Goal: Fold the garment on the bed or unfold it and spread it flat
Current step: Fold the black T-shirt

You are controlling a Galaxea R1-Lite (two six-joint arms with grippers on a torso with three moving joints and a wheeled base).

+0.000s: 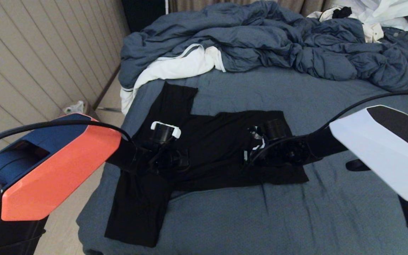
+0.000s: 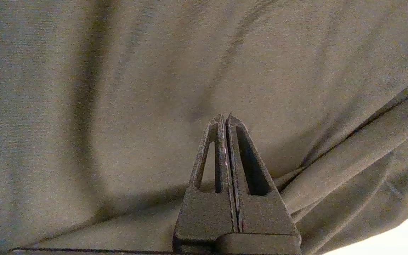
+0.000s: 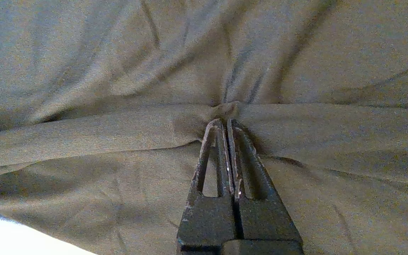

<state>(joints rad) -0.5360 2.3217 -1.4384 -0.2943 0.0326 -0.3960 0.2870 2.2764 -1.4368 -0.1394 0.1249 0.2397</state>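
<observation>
The right gripper [image 3: 226,122] is pinched shut on a fold of the garment [image 1: 218,141]; the left gripper [image 2: 225,117] is closed too, but on nothing. The right one should probably stay on its fold while the left one moves and opens.

garment [image 1: 218,148]: matt soft knit | bed [image 1: 331,212]: matt cloth sheet | duvet [image 1: 260,39]: puffy cloth

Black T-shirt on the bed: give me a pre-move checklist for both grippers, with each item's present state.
1. Left gripper shut: ok; it pinches no cloth.
2. Right gripper shut on a bunched fold of the black soft-knit T-shirt: ok.
3. Shirt lying fully on the slate-blue bed sheet: ok.
4. Shirt spread flat: not ok; one part is doubled over and creased.
5. Puffy blue-grey duvet and white cloth apart from the shirt: ok.
</observation>
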